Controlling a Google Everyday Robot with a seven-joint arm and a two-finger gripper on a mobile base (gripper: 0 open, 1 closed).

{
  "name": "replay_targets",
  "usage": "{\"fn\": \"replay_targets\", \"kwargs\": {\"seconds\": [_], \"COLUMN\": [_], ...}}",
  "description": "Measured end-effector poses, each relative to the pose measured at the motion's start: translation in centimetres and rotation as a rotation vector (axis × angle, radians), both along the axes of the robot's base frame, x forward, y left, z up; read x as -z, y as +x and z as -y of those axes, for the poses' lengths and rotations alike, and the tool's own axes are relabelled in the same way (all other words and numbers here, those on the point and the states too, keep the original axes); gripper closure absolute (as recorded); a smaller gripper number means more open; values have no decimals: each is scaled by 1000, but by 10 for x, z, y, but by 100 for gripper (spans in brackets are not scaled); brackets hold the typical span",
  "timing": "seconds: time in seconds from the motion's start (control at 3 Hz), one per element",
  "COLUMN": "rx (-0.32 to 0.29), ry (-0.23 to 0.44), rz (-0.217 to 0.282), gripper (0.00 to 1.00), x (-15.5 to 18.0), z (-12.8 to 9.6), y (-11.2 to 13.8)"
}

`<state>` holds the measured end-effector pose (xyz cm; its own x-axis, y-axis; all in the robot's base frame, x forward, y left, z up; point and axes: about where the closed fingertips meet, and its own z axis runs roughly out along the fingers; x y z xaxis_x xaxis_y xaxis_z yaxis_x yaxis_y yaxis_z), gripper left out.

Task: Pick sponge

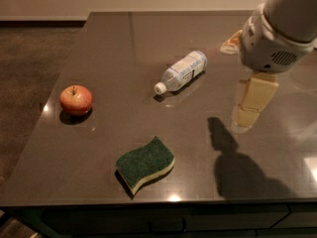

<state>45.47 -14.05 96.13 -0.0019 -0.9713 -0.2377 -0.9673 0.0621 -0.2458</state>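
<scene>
The sponge has a dark green scouring top and a pale yellow foam base with wavy edges. It lies flat near the front edge of the dark table, left of centre. My gripper hangs pale yellow from the grey arm at the right, above the table surface. It is well to the right of the sponge and farther back, holding nothing that I can see. Its shadow falls on the table below and to its left.
A red apple stands at the left of the table. A clear plastic bottle lies on its side in the middle, cap toward the front left. My gripper's other yellowish finger shows behind the arm. The table edge runs along the front and left.
</scene>
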Motion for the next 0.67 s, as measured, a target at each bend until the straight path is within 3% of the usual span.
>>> {"fn": "replay_targets", "kwargs": {"seconds": [0.33, 0.67], "rx": [-97, -260], "ry": [12, 32], "rz": [-9, -33], "gripper": [0, 0], "x": [15, 37], "z": [-32, -74], "y": [2, -5]}}
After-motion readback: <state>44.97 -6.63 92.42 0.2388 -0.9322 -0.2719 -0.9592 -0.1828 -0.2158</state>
